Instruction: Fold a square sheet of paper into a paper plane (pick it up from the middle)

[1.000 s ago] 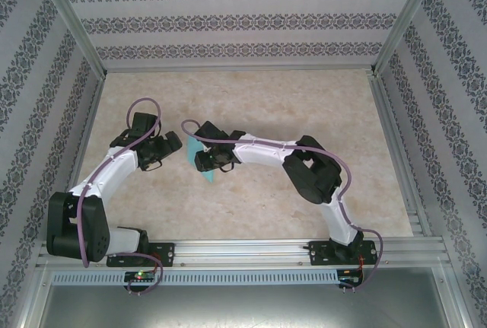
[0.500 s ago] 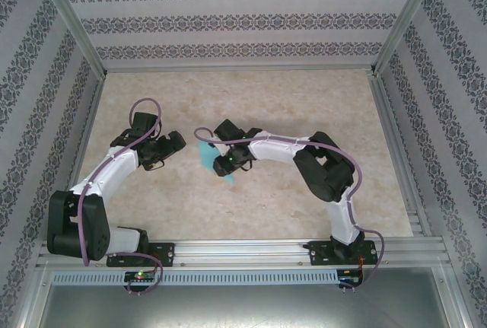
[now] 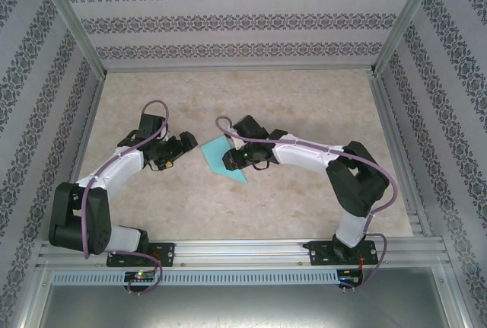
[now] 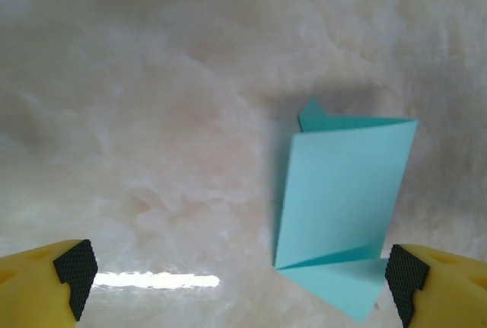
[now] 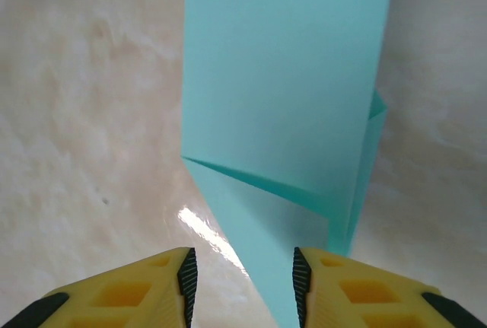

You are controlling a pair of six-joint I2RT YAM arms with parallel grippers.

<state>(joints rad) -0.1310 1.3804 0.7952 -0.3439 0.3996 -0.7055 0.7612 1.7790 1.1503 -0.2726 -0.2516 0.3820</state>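
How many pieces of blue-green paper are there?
1. The folded teal paper sits near the middle of the table, between the left arm and the right arm. A second piece could be hidden beneath them.

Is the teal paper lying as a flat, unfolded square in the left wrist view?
No, the square sheet of paper is folded over itself, with a second layer showing beneath the upper flap.

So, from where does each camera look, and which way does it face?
Top external: fixed above and behind the bases, looking down across the table; both arms, left gripper and right gripper show.
Left wrist: on the left arm, looking down at the teal paper; its wide-apart fingertips show.
Right wrist: on the right arm, looking down along the teal paper; its fingertips show.
Shared: all three show the paper on the table.
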